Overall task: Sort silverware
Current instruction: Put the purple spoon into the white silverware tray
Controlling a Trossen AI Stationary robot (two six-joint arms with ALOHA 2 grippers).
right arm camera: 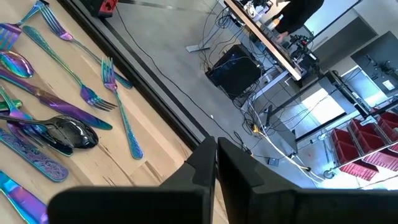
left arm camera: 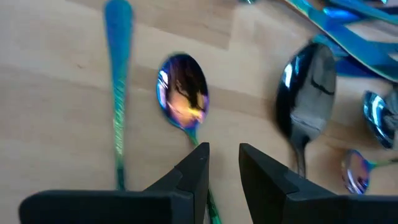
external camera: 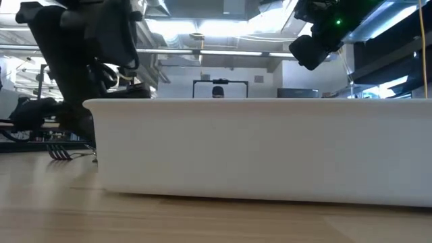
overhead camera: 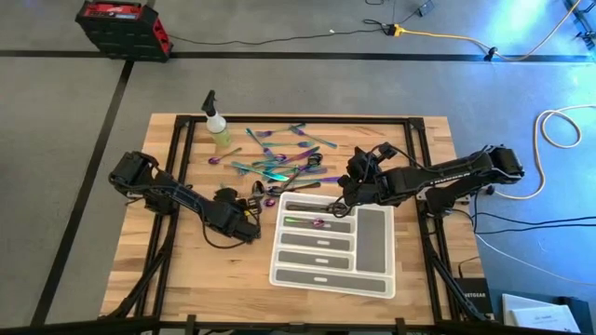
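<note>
High view shows the sorting barely begun: most silverware (overhead camera: 279, 163) lies scattered on the table beyond the tray (overhead camera: 377, 284), and only what seems to be a few pieces rest in two of the tray's upper slots. My left gripper (left arm camera: 222, 163) is low over a rainbow spoon (left arm camera: 182, 93), fingers slightly parted astride its handle, and whether they pinch it yet I cannot tell. My right gripper (right arm camera: 216, 155) hangs shut and empty above the tray's far edge.

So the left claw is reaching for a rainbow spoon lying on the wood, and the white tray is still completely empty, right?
Not quite. The left gripper does sit over a rainbow spoon on the wood, but the tray is not empty: the high view shows silverware already lying in two of its compartments.
</note>
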